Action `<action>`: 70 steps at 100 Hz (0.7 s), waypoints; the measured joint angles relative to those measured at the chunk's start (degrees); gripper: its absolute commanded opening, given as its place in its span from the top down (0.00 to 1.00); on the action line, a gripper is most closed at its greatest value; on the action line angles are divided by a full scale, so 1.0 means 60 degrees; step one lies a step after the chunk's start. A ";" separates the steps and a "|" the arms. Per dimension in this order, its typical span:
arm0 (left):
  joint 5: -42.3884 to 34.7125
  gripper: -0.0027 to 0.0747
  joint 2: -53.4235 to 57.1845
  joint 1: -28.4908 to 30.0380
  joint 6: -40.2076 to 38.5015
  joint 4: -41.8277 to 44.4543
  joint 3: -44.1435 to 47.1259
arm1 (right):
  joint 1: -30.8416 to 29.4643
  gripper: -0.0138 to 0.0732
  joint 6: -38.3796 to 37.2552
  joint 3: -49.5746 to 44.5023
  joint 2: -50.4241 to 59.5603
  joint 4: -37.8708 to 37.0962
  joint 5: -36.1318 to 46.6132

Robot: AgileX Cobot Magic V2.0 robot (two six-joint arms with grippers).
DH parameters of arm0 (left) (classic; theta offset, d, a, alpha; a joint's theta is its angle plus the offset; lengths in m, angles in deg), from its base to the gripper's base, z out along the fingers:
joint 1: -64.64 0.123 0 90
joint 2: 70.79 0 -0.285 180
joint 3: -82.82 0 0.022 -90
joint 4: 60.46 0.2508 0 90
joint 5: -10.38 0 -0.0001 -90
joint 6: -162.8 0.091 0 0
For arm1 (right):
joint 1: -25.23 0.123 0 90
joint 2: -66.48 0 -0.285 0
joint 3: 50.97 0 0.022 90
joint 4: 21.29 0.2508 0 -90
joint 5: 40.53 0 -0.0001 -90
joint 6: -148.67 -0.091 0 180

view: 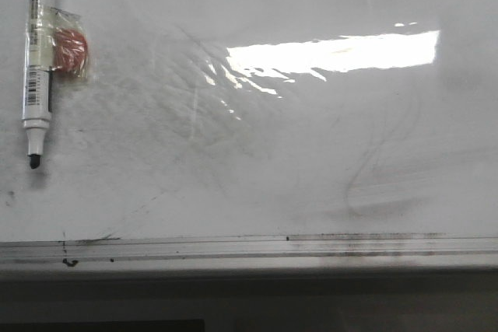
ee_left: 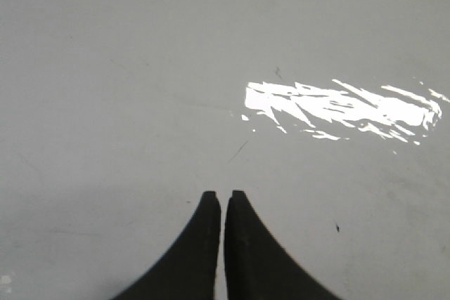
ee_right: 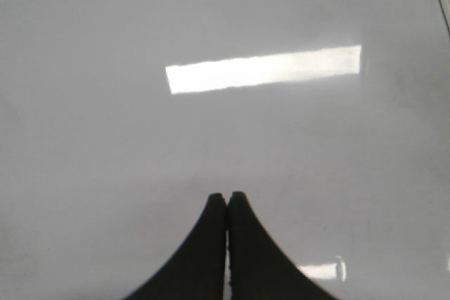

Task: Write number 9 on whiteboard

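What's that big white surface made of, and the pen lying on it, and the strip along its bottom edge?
The whiteboard looks like a glossy coated panel: it mirrors a ceiling light sharply and holds grey erased smears. The marker seems to be white plastic with a printed label and a dark felt tip. The bottom rail appears to be dull, grooved metal, probably aluminium, stained with ink.

The whiteboard [view: 257, 161] fills the front view, lying flat ahead of the robot, with its bottom rail [view: 249, 251] running across the near edge. A marker [view: 36, 75] lies on the board at the far left, lengthwise, its uncapped tip [view: 34, 161] pointing toward the rail but well apart from it. A small wrapped object [view: 71, 52] sits on the board just beside the marker's barrel, on its right, touching or nearly touching it. Right of these the board bears only smears.
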 measured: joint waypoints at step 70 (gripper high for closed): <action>0.0746 0.43 -0.1634 0.0000 0.0066 0.0911 -0.2089 | 0.0708 0.91 0.0064 0.3180 -0.2354 0.1045 -0.3985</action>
